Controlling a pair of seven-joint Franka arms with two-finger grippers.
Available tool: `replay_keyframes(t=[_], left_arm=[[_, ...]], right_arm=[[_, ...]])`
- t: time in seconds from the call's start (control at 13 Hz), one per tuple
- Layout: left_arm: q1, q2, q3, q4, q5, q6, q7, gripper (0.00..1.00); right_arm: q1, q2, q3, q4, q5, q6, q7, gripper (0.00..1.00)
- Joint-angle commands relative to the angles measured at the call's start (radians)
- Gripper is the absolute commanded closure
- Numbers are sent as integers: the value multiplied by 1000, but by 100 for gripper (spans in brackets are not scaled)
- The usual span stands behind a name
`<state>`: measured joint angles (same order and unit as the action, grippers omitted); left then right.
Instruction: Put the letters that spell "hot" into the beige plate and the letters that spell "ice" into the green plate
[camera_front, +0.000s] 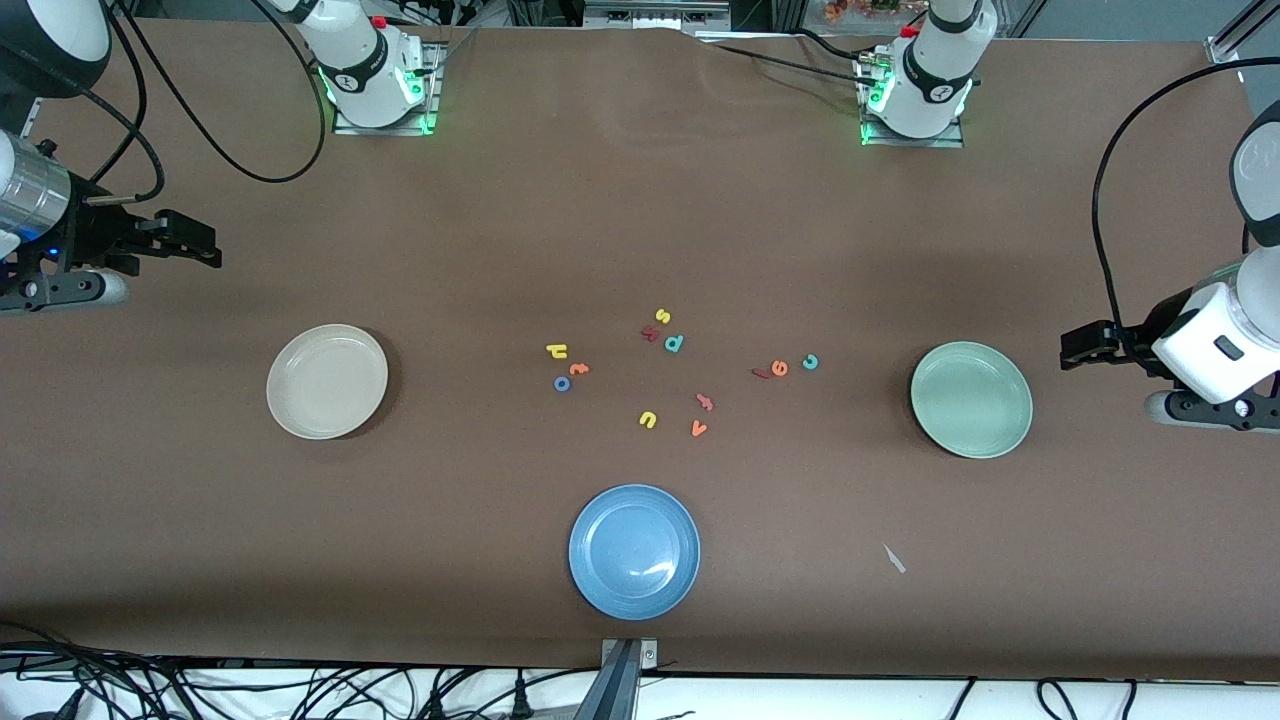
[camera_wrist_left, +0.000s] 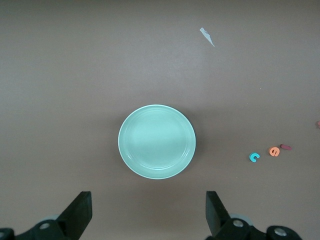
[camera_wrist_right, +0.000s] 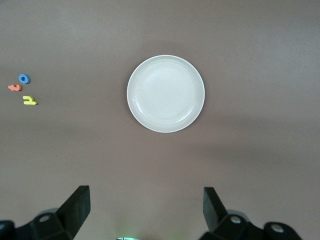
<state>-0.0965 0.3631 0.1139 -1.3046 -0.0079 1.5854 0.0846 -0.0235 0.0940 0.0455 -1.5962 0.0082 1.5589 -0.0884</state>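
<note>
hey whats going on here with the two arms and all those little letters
Nothing is being handled yet. The left gripper waits open beside the green plate, and the right gripper waits open near the beige plate. Both plates hold nothing. The foam letters lie loose mid-table: the yellow h, orange t and blue o together, and the dark red i, orange e and teal c in a row toward the green plate.

The right end effector (camera_wrist_right: 145, 212) hangs with its fingers (camera_wrist_right: 75, 207) spread wide over the brown bench (camera_wrist_right: 260, 150). Ahead of it lies the beige plate (camera_wrist_right: 165, 93), bare. Well off to one side cluster the blue o (camera_wrist_right: 24, 78), orange t (camera_wrist_right: 15, 88) and yellow h (camera_wrist_right: 29, 101).
</note>
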Motion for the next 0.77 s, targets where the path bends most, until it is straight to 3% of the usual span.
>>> replay_keyframes(t=[0.0,0.69], left_arm=[[-5,-4,1,-1,26,-12,17,0],[-8,-4,1,-1,26,-12,9,0]], right_arm=[[0,6,1,15,18,-2,-4,0],[0,4,1,15,18,-6,-4,0]])
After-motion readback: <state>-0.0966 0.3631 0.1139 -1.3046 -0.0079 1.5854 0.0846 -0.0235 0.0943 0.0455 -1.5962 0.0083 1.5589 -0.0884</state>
